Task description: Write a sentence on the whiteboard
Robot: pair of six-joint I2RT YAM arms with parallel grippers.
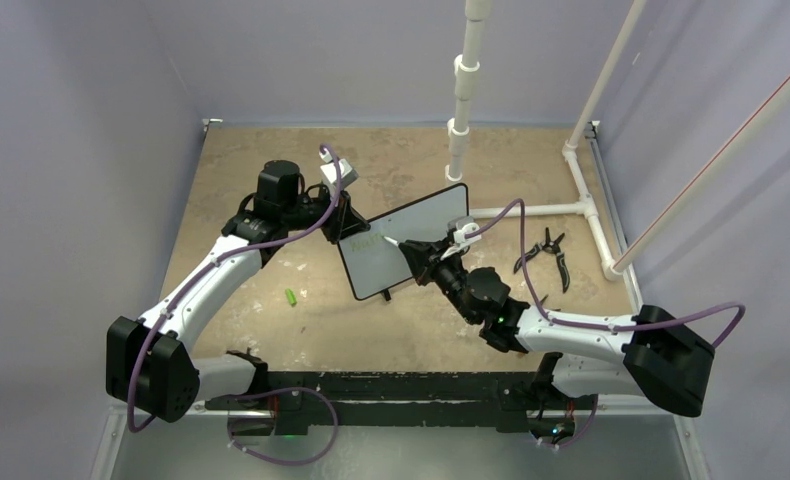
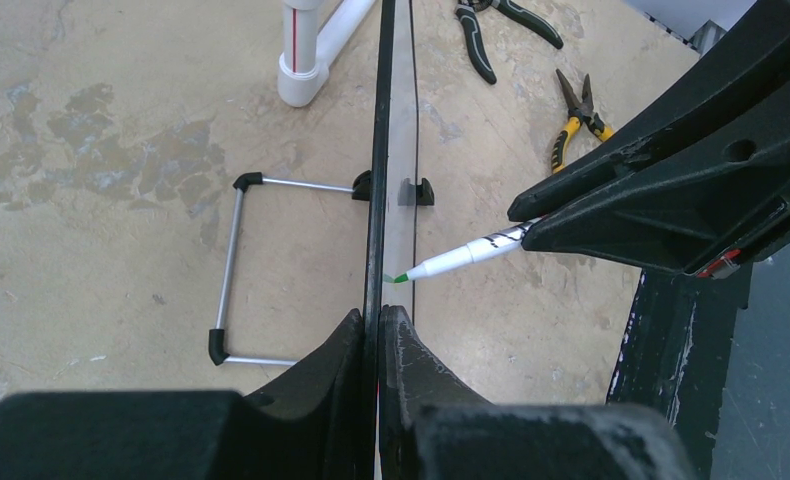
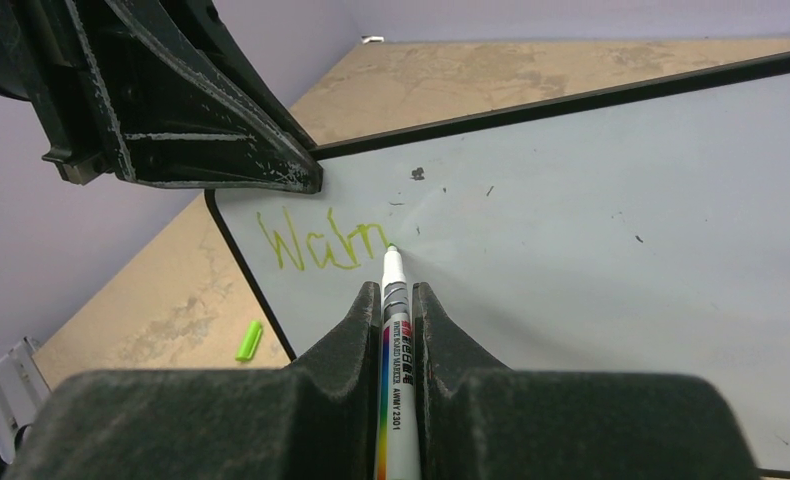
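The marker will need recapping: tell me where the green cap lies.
Top view: the green cap lies on the tabletop left of the whiteboard, near the left arm's white forearm, touching neither.

You see green lettering (image 3: 321, 245) on your black-framed white whiteboard (image 3: 621, 220), a rainbow-striped white marker (image 3: 399, 350), and a mottled tan desk (image 1: 401, 160).

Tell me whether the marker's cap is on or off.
Off: the marker shows a bare tip against the whiteboard; a green cap lies on the table.
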